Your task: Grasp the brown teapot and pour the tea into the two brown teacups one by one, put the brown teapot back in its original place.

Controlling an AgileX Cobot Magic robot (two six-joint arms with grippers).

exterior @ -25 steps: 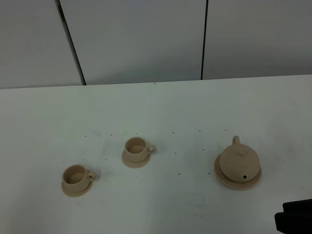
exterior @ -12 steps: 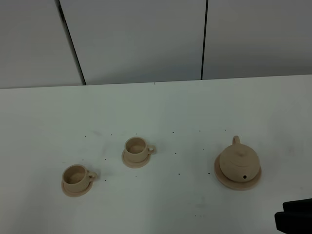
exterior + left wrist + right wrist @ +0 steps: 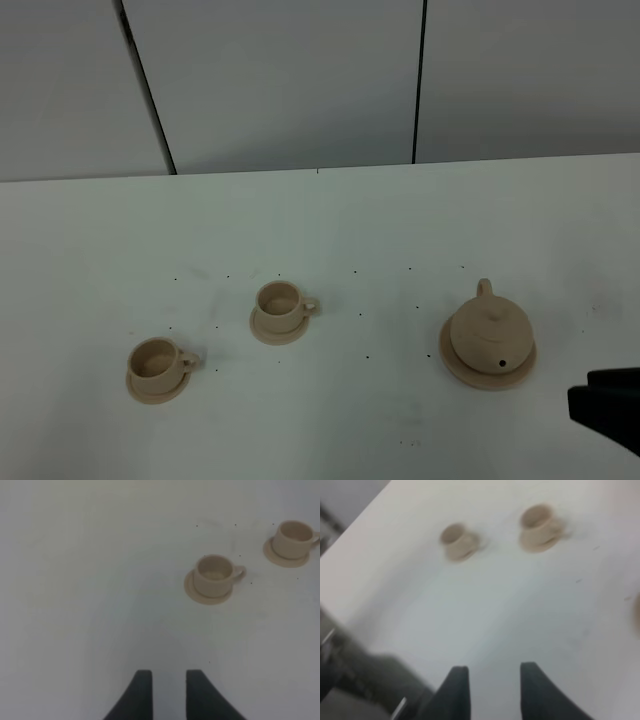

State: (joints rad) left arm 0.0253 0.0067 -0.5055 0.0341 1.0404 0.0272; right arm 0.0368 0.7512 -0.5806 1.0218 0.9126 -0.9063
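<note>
While left claw gapes empty, right claw seemingly spread, squat matte teapot on round plate.

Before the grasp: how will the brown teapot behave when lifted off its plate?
The brown teapot looks like matte ceramic: probably rigid, heavyish for its size, and chip-prone against the plate. Its knobbed lid likely just rests on top, so it may slip when tilted. The small loop handle gives little purchase; the pot could swing.

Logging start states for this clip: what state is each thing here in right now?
brown teapot: upright, lid on, sitting on the plate.
front teacup: upright on its saucer.
rear teacup: upright on its saucer.
left gripper: open, holding nothing.
right gripper: open, holding nothing.
</note>
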